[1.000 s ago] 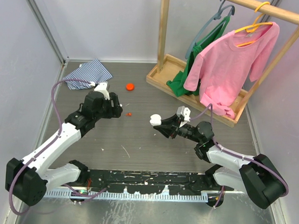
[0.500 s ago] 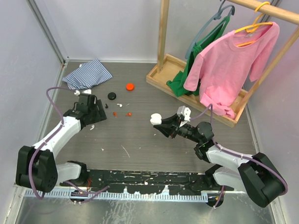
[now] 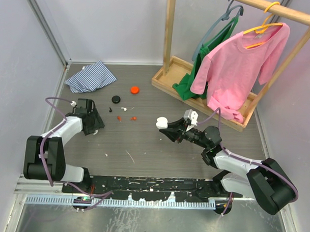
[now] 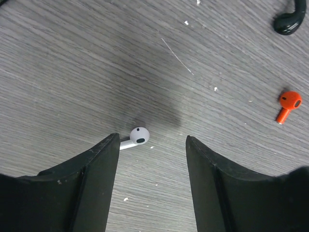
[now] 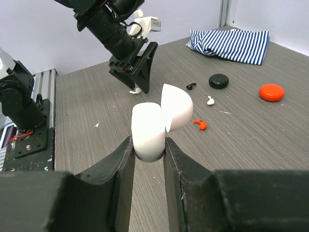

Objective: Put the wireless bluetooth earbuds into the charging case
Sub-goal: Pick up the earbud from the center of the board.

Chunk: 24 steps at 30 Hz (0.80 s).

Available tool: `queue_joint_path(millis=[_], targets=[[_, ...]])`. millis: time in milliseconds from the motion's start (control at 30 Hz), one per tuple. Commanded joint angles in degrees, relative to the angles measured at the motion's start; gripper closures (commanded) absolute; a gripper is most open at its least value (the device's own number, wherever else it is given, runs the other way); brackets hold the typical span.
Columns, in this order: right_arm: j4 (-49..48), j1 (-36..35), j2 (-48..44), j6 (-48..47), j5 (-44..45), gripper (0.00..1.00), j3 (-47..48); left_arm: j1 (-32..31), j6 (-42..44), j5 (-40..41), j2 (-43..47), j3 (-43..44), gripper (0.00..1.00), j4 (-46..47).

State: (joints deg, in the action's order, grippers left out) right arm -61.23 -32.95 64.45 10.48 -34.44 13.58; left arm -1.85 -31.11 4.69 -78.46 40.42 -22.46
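Pulled left gripper back leftward and low since a second ago; spread wide over white earbud.
Grips smooth, egg-shaped white charging case in right gripper, off the table, well apart from the buds, lid open. Leaves orange earbud and black earbud loose on matte wood-grain table. Likely trouble: sits off-centre, hard by one finger, so closing may flick that glossy, rounded bead away or nip only its thin stem.
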Motion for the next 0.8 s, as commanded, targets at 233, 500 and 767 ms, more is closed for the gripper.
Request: queue_joint_path(millis=[233,500,767], targets=[[-2.43,-0.27,-0.27,-0.53,1.25,0.99,0.83,0.95,-1.22,-2.08,-2.47,0.79,0.57,1.88],[-2.15,-0.27,-0.42,-0.50,1.20,0.99,0.92,0.93,-2.59,-8.75,-4.05,0.56,0.74,2.95],[-1.72,-0.32,-0.35,-0.58,1.36,0.99,1.01,-1.00,-6.32,-16.13,-4.92,-1.66,0.87,6.51]])
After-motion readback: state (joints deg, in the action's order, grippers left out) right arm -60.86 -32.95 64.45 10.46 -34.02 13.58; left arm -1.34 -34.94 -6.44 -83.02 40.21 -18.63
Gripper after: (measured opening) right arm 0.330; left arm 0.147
